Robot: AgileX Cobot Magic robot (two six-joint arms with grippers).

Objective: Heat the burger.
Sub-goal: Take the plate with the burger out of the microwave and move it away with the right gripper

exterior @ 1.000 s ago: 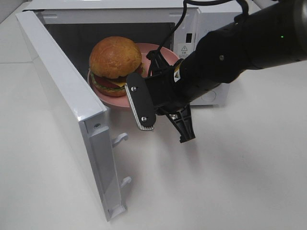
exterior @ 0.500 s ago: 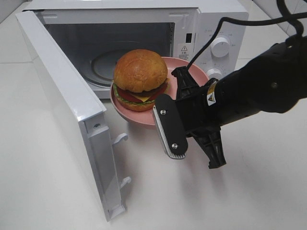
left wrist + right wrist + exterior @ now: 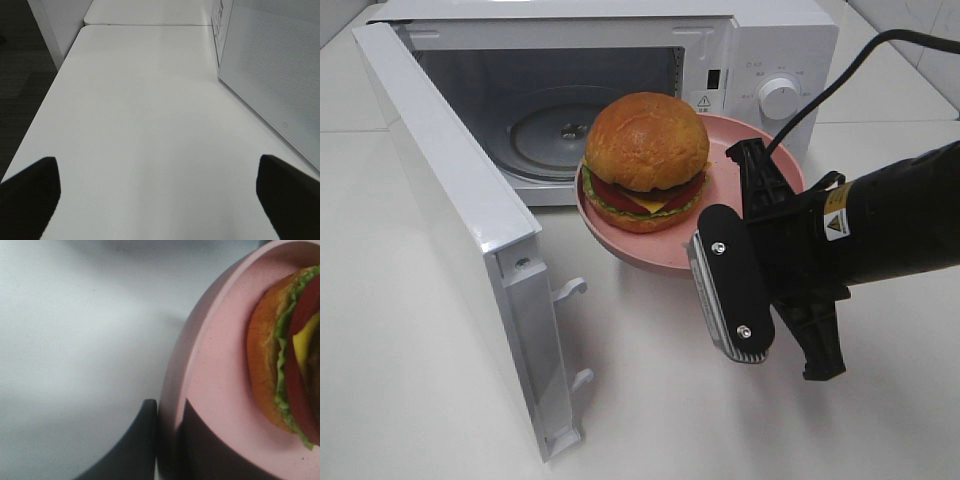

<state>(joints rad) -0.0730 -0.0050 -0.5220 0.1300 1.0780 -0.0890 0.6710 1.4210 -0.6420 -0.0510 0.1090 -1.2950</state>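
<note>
Burger (image 3: 646,160): carried on a pink plate (image 3: 745,150), held in the air just before the open microwave (image 3: 760,60), outside the cavity. Plate: gripped at its near rim by the right gripper (image 3: 167,440), fingers clamped together on the rim, as shown in the right wrist view. Left gripper (image 3: 157,192): fingers wide apart, nothing between them, over bare tabletop (image 3: 145,110) beside the microwave's side wall. Door (image 3: 450,210): swung fully open; glass turntable (image 3: 555,135) bare inside. Step in hand, as judged: plate and burger being carried at the cavity mouth; outbound, being taken out of the microwave. Next move: plate to be kept level, carried further away from the microwave, out to the right and front.
</note>
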